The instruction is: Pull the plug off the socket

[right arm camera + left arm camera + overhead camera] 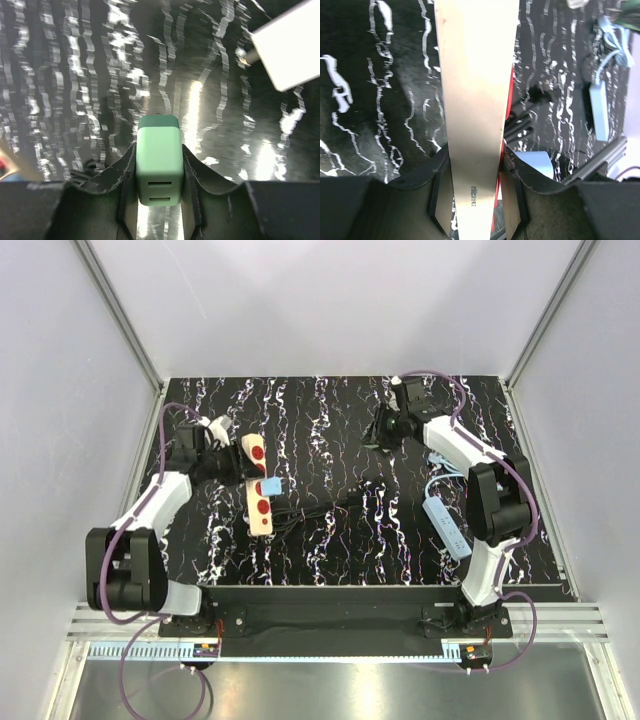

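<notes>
Plug (159, 167): clamped in R gripper (159, 150) jaws, far right, well apart from socket (261, 515), itself pinched in L gripper (476, 152) jaws at left. Pull seemingly done; next: set both down & release w/o dropping.

Beige socket (262, 520) with red spots, pale green plug (159, 160), black white-veined table (340, 420)

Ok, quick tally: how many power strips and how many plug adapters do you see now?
Power strips: 2, beige power strip and light blue power strip.
Plug adapters: 2, the plug in the right gripper and a light blue one in the beige power strip.
Total: 4.
Not counted: an unidentified white block.
</notes>
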{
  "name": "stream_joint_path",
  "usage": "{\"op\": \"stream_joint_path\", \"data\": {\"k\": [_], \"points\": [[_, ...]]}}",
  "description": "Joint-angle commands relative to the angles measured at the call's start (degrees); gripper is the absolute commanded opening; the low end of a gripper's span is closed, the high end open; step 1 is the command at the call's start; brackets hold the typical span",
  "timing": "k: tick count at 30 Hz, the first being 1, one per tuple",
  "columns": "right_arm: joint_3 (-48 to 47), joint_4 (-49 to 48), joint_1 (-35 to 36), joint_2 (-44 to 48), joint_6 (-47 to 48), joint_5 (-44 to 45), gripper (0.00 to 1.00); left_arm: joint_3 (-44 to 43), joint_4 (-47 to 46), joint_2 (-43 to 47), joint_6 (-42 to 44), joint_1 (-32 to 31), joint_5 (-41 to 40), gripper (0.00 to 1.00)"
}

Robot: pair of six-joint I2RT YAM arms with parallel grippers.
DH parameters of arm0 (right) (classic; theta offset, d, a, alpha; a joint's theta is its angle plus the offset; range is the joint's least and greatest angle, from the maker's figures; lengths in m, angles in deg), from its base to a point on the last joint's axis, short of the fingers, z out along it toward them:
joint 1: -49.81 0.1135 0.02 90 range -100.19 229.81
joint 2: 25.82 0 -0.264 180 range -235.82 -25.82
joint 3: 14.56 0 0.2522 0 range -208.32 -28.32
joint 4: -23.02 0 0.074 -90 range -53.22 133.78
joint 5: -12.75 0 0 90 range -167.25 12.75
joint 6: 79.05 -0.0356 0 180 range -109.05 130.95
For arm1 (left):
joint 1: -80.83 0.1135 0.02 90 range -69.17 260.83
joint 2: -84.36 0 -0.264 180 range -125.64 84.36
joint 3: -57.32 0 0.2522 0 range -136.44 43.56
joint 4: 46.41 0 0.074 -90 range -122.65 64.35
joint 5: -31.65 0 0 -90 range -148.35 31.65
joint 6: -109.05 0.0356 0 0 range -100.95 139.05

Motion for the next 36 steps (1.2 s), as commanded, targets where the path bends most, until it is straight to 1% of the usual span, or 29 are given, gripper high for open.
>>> {"op": "stream_joint_path", "data": {"k": [1,3,5,7,9,13,19,20,23,27,30,31,33,34,36], "points": [[1.6,1.5,-2.6,-0.3,2.6,-0.7,0.05,2.7,-2.2,4.5,-0.6,-0.2,6.0,0.00],[3.7,1.4,-3.8,0.5,3.1,-2.2,0.06,3.8,-1.3,7.4,0.2,-0.2,5.4,0.00],[4.5,1.5,-5.2,-0.2,5.5,-5.9,0.05,5.3,-0.8,9.4,0.6,-0.2,5.2,0.00],[4.6,2.0,-7.0,-1.2,7.3,-10.7,0.05,6.2,-0.7,10.0,1.3,-0.3,5.4,0.00],[5.2,1.8,-8.3,-2.7,7.5,-13.0,0.05,6.3,-0.7,10.3,1.3,-0.3,6.3,0.00],[5.7,1.8,-10.1,-4.9,8.3,-13.2,0.06,5.0,-0.7,10.4,1.0,-0.6,7.0,0.00],[3.9,2.0,-11.7,-9.0,9.1,-16.3,0.10,1.4,-0.6,8.2,1.0,-0.6,7.1,0.00],[4.0,1.9,-11.9,-9.3,9.1,-16.3,0.13,0.8,-0.6,7.6,1.0,-0.6,7.2,0.00],[4.2,2.5,-12.7,-9.7,9.9,-16.4,0.20,0.1,-0.6,7.0,1.4,-0.6,6.5,0.00],[4.7,3.0,-13.3,-9.0,10.4,-14.4,0.46,-0.2,-0.5,6.0,2.6,-0.7,6.2,0.00],[4.0,3.7,-13.5,-9.2,10.9,-11.9,0.51,-0.4,-0.6,4.7,3.4,-0.7,5.6,0.00],[2.7,4.4,-13.6,-9.5,11.3,-10.9,0.55,-0.7,-0.6,4.5,3.5,-0.7,5.4,0.00],[1.2,6.4,-13.6,-10.6,12.0,-9.6,0.58,-1.3,-0.6,3.1,3.1,-0.7,6.0,0.00],[-0.2,6.9,-13.7,-10.9,12.5,-8.2,0.61,-1.6,-0.7,2.5,3.0,-0.7,6.5,0.00],[-1.7,8.8,-13.8,-11.9,12.9,-6.0,0.64,-2.3,-0.8,2.5,2.9,-0.7,6.5,0.00]]}}
